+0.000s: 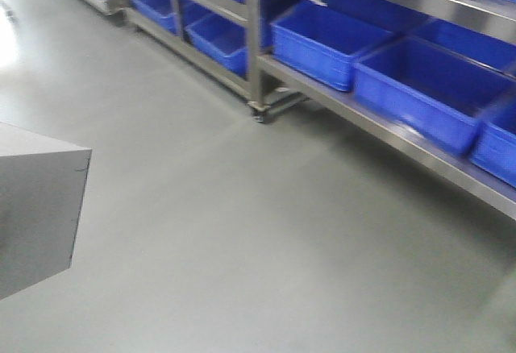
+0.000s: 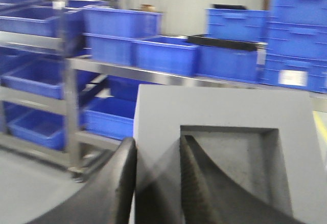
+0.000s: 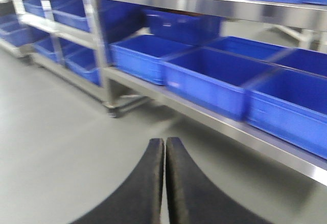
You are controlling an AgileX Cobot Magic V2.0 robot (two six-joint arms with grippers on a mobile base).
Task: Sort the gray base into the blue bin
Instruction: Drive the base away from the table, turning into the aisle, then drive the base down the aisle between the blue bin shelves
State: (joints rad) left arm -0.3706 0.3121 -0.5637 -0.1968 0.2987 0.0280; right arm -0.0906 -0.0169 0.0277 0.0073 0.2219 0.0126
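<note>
The left end effector (image 2: 158, 150) pinches a wall of the gray base (image 2: 225, 106), held up in the air, the right end effector (image 3: 164, 150) is pressed together and empty, and the base is not yet in the blue bin (image 1: 310, 56).

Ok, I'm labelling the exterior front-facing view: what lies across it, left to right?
gray base → farther blue crates → caster wheel → nearer blue crate → next blue crate → last blue crate, cut by the right edge.
</note>
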